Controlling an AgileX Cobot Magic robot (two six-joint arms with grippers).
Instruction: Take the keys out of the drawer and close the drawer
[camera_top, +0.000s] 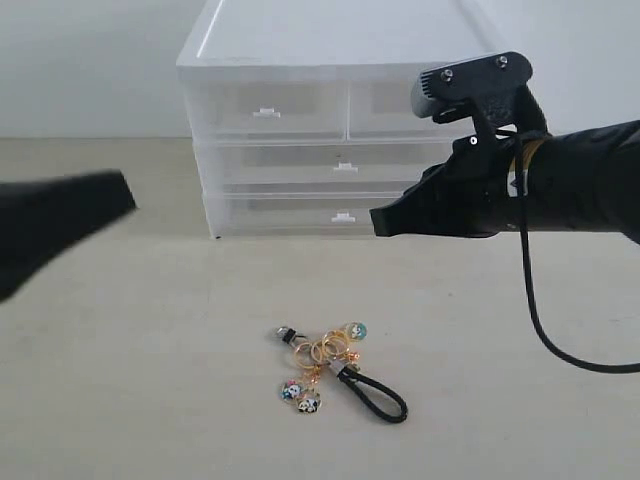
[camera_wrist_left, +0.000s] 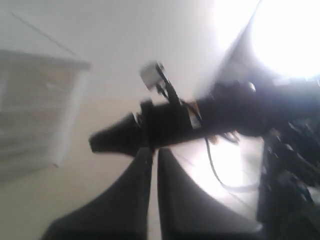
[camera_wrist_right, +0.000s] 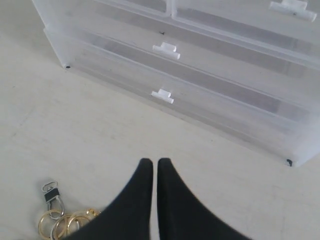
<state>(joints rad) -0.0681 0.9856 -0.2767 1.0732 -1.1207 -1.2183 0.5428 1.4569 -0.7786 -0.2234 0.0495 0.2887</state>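
Hand on right (pinched closed) hovers near keys.

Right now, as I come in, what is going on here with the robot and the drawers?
Neither arm is handling anything at this moment. The keys lie on the table in front of the chest, outside any drawer. The left half-width drawer looks closed, flush with the one beside it. The right gripper is shut and empty, in the air between the keys and the chest. The left gripper is shut and empty too, off to the left side.
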